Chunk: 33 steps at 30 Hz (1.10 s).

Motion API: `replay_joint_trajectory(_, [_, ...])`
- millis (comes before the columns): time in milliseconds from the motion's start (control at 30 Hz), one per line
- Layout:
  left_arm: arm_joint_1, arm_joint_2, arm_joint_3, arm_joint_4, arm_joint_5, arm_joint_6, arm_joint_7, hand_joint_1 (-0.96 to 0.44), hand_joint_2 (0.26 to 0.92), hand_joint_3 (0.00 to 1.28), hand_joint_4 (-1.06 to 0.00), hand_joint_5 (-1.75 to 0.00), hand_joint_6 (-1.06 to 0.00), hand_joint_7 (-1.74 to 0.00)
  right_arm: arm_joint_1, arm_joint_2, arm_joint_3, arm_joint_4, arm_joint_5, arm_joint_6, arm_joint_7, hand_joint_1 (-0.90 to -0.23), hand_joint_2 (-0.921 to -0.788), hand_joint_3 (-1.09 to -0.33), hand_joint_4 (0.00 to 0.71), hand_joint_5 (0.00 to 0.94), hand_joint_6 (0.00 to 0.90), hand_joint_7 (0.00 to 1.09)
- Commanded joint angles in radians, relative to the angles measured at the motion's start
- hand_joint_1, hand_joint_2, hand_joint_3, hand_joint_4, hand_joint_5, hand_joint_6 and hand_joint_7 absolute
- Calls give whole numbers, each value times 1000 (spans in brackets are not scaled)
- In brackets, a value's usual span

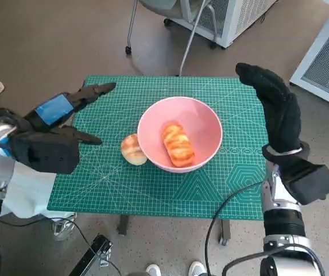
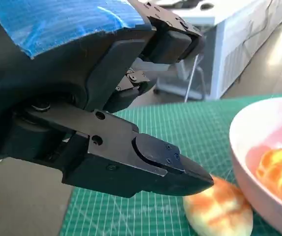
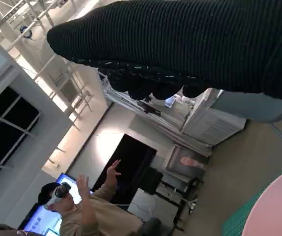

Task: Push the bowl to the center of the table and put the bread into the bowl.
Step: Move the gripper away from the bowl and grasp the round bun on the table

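Observation:
A pink bowl (image 1: 201, 118) stands near the middle of the green cutting mat (image 1: 112, 184). One long golden bread roll (image 1: 178, 144) lies inside it. A second, rounder roll (image 1: 133, 149) rests on the mat against the bowl's left side, also seen as the roll (image 2: 219, 209) beside the bowl's rim (image 2: 239, 147) in the left wrist view. My left hand (image 1: 58, 123) hovers left of that roll, fingers spread, holding nothing. My right hand (image 1: 273, 106) stands to the right of the bowl, fingers curved and pointing away, empty. The bowl's edge (image 3: 278, 211) shows in the right wrist view.
A chair on wheels (image 1: 164, 23) and a white cabinet (image 1: 233, 17) stand beyond the table's far edge. A white grille unit (image 1: 328, 57) sits at the right. A person wearing a headset (image 3: 77, 206) with raised hands shows in the right wrist view. Shoes (image 1: 173, 269) show below the table.

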Motion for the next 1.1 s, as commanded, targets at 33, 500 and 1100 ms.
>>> replay_joint_trajectory(33, [9, -32, -23, 51, 10, 9, 10, 152, 812, 7, -20, 0, -169, -10, 5, -3, 1, 0, 5, 19, 7, -558, -921, -781, 350, 10, -1, 824])
replay_joint_trajectory(500, [-38, -133, -79, 286, 38, -3, 104, 92, 809, 5, -18, 0, -155, -1, -5, -8, -3, 2, 14, 17, 18, -560, -921, -782, 350, 9, 0, 827])
replay_joint_trajectory(1100, [-90, -225, -173, 453, 108, 85, 116, 3, 805, 1, 1, 1, -139, 0, -10, -14, -8, 17, 11, -7, 24, -585, -921, -769, 364, 16, -1, 822])
